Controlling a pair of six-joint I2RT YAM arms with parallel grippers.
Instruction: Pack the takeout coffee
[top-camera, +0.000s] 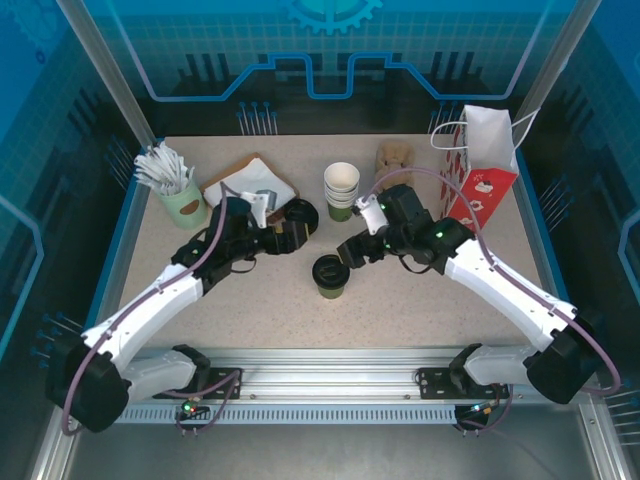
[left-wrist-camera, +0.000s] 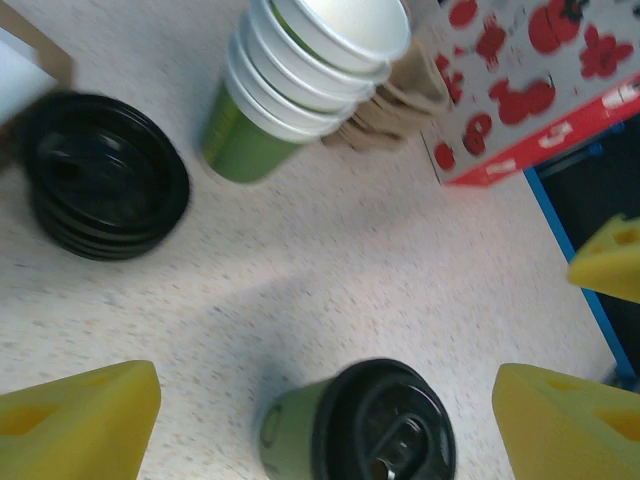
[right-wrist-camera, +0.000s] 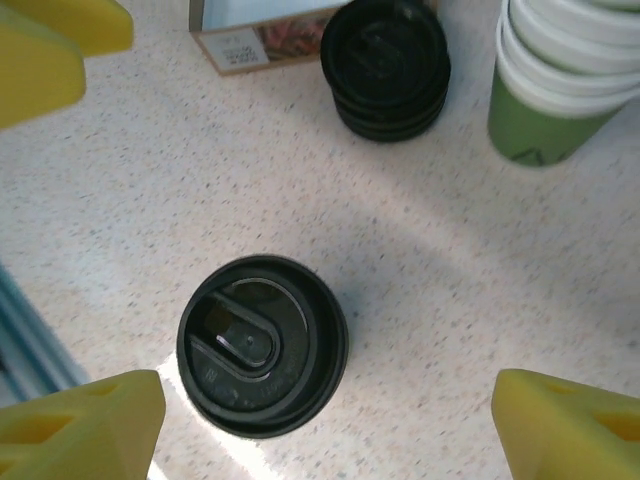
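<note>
Parted jaws near takeout coffee (right-wrist-camera: 262, 345)

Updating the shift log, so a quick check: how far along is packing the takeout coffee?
Done: the takeout coffee has its black lid on and stands upright on the table. In hand: nothing; the left gripper and right gripper are open near the cup, not touching it. Left: fit a cardboard sleeve on it and set it in the paper bag at the far right.
</note>
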